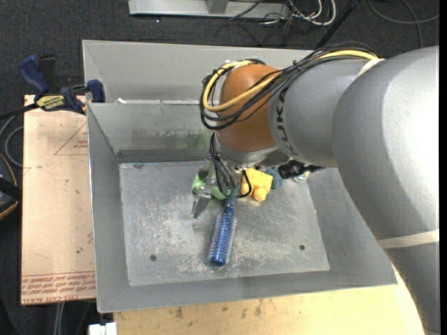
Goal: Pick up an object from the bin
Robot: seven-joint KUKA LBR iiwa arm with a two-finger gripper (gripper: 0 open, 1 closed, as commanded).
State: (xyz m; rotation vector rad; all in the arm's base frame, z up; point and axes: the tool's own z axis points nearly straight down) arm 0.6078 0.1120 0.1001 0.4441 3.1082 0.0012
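Note:
My gripper (204, 201) hangs low over the middle of the bin, just under the arm's orange cover. A small green thing (203, 182) lies right at it, partly hidden by the gripper. Just below and to the right, a blue bristly cylinder like a hair roller (222, 235) lies on the bin floor, its upper end close to the gripper. A yellow block-like thing (259, 185) sits to the gripper's right, half under the arm.
A small teal thing (279, 181) peeks out beside the yellow one, under the arm. The arm and its cables cover the bin's back right part. Bare scratched floor stretches to the left and along the front.

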